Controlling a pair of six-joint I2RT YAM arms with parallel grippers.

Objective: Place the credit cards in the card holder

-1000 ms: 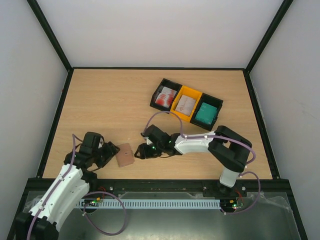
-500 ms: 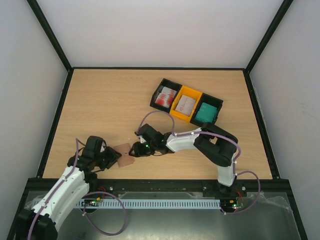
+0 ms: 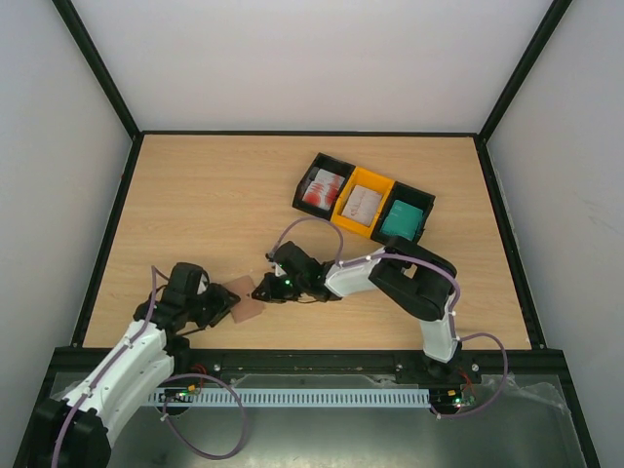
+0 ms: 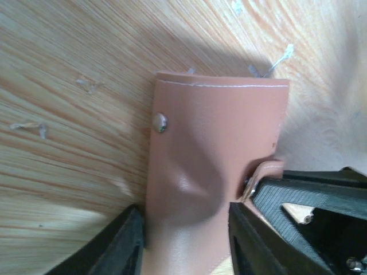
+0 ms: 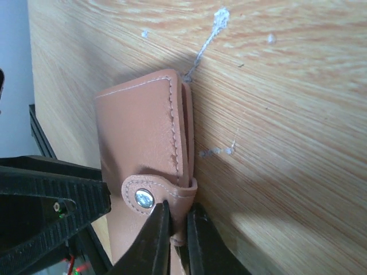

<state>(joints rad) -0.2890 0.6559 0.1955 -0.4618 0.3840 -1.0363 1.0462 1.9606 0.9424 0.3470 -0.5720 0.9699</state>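
So the card holder point(image 3: 244, 298) is lying closed and flat on the wooden table point(image 3: 195, 195), low and left of centre in the overhead view, close to the bottom edge of the wood. Both claws are on it.

The left gripper point(image 3: 226, 304) comes in from the lower left. In its wrist view its two black fingers point(image 4: 123, 246) straddle the brown leather at the bottom of the frame, partly open, and there's a visible dent bulging in the leather between them. A little metal stud point(image 4: 160, 121) sits near the holder's left edge there.

The right gripper point(image 3: 261, 290) reaches over from the right. In its wrist view the fingertips point(image 5: 157, 240) are squeezed almost together at the bottom centre, pinching the holder right by the snap flap point(image 5: 150, 195), just beside the silver snap point(image 5: 143, 198). You can see the stitched edge and the fold of the holder running up towards the upper left of that frame.

The credit cards are well apart from all this, up in a slanted row of three trays point(image 3: 351, 225) right of centre: red-and-white ones point(image 3: 325, 185) in the left black tray, white ones with red marks point(image 3: 363, 203) in the orange middle one, teal point(image 3: 403, 222) in the right black one.
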